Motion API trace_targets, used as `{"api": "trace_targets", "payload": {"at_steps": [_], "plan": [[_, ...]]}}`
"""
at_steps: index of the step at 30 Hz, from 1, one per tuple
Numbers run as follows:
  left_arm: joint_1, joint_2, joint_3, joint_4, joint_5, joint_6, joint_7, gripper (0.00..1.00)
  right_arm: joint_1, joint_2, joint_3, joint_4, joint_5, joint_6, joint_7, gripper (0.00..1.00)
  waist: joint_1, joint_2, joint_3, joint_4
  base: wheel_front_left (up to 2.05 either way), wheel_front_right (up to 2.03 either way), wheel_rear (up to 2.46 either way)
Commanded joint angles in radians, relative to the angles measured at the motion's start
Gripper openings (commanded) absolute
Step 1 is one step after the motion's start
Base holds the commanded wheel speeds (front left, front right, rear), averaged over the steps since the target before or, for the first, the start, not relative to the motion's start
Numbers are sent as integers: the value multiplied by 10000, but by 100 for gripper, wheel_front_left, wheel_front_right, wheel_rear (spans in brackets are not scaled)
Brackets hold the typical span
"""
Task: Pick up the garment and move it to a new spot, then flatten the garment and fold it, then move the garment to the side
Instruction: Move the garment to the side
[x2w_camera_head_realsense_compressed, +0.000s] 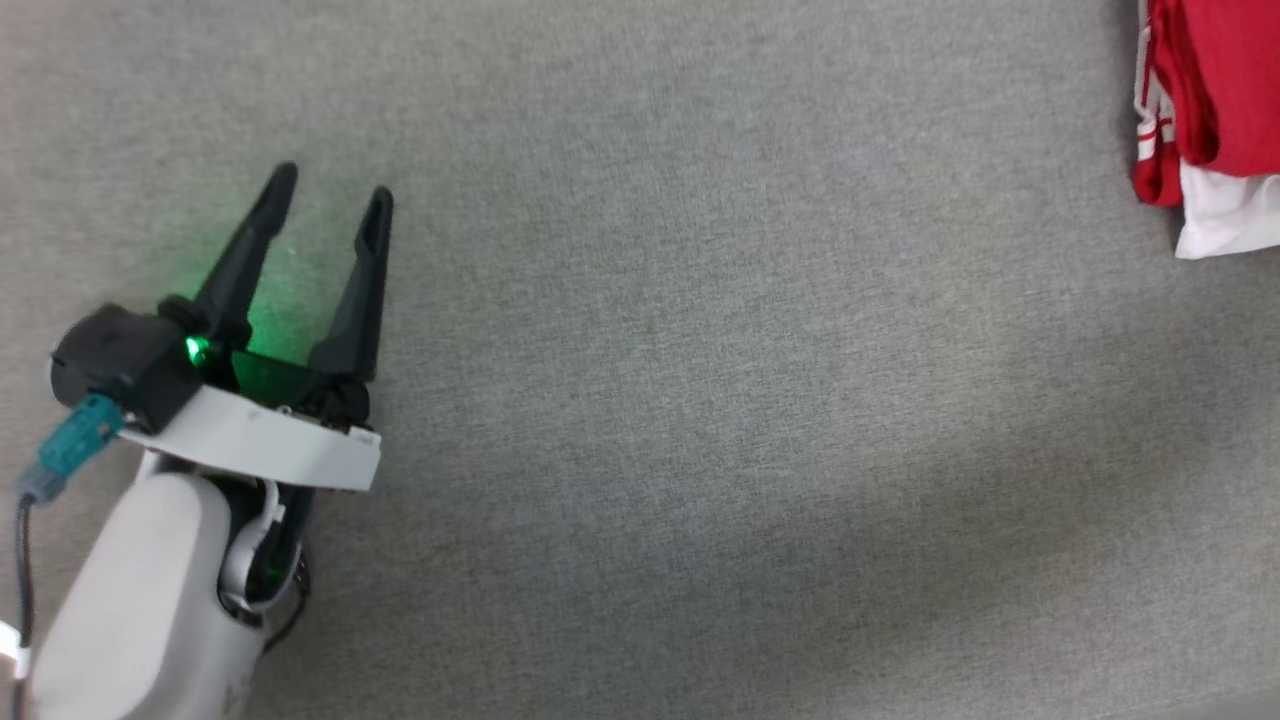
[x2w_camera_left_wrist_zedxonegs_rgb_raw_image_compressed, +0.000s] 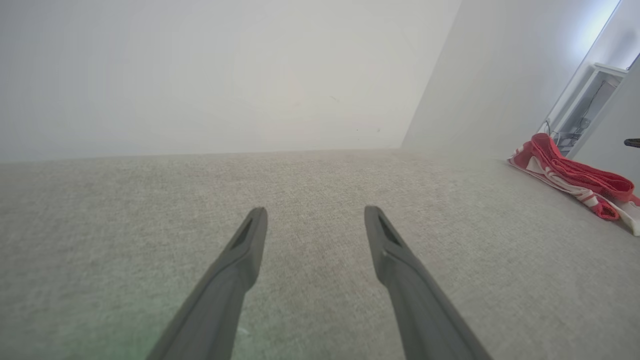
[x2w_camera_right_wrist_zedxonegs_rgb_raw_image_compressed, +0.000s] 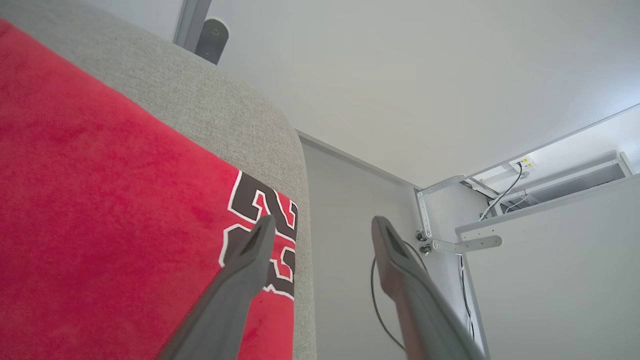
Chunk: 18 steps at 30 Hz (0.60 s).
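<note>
Both sets of jaws gape empty: I see the garment (x2w_camera_head_realsense_compressed: 1220, 90) well right of the left gripper (x2w_camera_head_realsense_compressed: 335, 195), and close beside the right gripper (x2w_camera_right_wrist_zedxonegs_rgb_raw_image_compressed: 322, 222).

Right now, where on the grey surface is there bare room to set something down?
The wide stretch of surface between the left gripper and the garment is bare. It is crowded at the far right, where the garment lies by the open right gripper.

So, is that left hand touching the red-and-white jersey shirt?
Apart: head view shows bare grey fabric between the left hand and the red-and-white jersey shirt.
</note>
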<state>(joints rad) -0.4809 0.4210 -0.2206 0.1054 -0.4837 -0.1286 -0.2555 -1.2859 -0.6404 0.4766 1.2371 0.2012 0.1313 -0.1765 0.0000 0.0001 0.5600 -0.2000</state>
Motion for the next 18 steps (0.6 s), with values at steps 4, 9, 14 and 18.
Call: {"api": "trace_targets", "payload": {"at_steps": [4, 9, 14, 18], "plan": [[340, -177, 67, 116, -66, 28, -66, 100, 112, 131, -125, 55, -105, -12, -307, 100, 0, -1, -763, 213, 0, 0, 0], [797, -385, 231, 280, -89, 56, -90, 100, 537, 376, -299, -133, 36, -12, -674, 100, 0, -1, -1652, 425, 0, 0, 0], [1329, -583, 516, 344, -79, 49, -92, 100, 1162, 598, -484, -589, 261, -12, -834, 100, 0, -1, -2541, 686, 0, 0, 0], [1784, -752, 782, 436, -2, 58, -95, 100, 1909, 682, -679, -1276, 652, -12, -881, 100, 0, -1, -3221, 967, 0, 0, 0]]}}
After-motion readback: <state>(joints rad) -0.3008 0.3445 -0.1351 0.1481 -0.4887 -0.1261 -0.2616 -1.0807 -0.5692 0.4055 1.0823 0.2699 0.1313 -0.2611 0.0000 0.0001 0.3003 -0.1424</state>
